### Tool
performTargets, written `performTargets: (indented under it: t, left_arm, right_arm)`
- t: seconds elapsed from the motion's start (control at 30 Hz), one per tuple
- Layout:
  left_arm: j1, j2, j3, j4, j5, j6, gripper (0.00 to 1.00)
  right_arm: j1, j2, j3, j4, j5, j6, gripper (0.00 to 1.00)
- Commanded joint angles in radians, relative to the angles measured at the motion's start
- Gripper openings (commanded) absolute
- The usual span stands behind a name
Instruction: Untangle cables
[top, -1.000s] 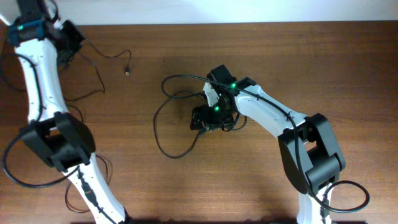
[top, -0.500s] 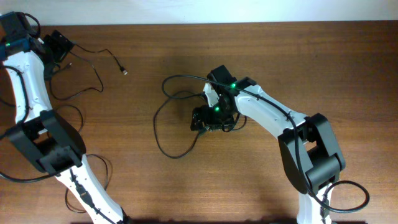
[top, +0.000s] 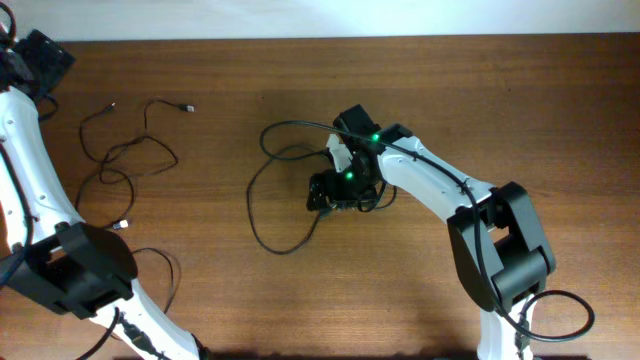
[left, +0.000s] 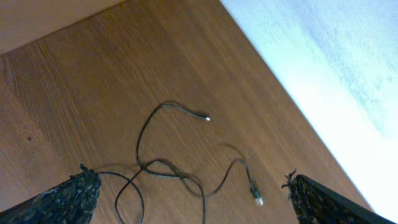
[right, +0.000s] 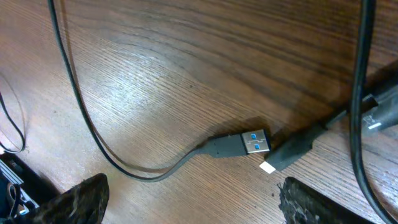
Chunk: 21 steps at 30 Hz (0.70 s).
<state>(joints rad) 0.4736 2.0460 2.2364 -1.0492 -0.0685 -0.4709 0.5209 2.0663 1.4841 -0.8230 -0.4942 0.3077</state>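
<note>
One thin black cable (top: 130, 152) lies in loose loops on the left of the table, with small plug ends (top: 187, 107) pointing outward. My left gripper (top: 45, 58) hangs open at the far left back corner, apart from it. In the left wrist view the same cable (left: 168, 168) lies below the open gripper (left: 191, 182). A second bunch of cables (top: 285, 160) loops at the table's centre. My right gripper (top: 330, 192) stands open just above it. In the right wrist view a blue-tongued USB plug (right: 249, 142) and a white-tipped plug (right: 289, 152) lie between the fingers (right: 81, 199), untouched.
The table's back edge (left: 280, 81) meets a white surface close to the left gripper. Thicker black arm cables lie by the left arm's base (top: 165, 275) and the right arm's base (top: 560, 310).
My left gripper has opened and let go of the thin cable, then swung to the back left corner. The cable now lies loose on the table. The right arm has not moved.
</note>
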Motion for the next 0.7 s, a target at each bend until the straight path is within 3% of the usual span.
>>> performTargets:
  t: [0.0, 0.23, 0.43, 0.6, 0.67]
  left_arm:
    - [-0.057, -0.039, 0.007, -0.005, 0.157, 0.146, 0.99]
    - [-0.301, -0.112, 0.006, -0.143, 0.18, 0.32, 0.97]
    - [-0.51, -0.082, -0.079, -0.221, 0.181, 0.369, 0.97]
    - [-0.666, -0.068, -0.262, -0.118, 0.181, 0.449, 0.96]
    - [-0.724, -0.064, -0.358, -0.039, 0.181, 0.582, 0.97]
  right_arm:
    - [-0.057, -0.033, 0.037, -0.053, 0.005, -0.026, 0.88]
    - [-0.242, -0.274, 0.061, -0.119, 0.002, -0.043, 0.92]
    - [-0.315, -0.297, 0.061, -0.18, 0.014, -0.069, 0.93]
    - [-0.32, -0.297, 0.061, -0.188, 0.088, -0.068, 0.94]
    - [-0.32, -0.297, 0.061, -0.199, 0.123, -0.068, 0.94]
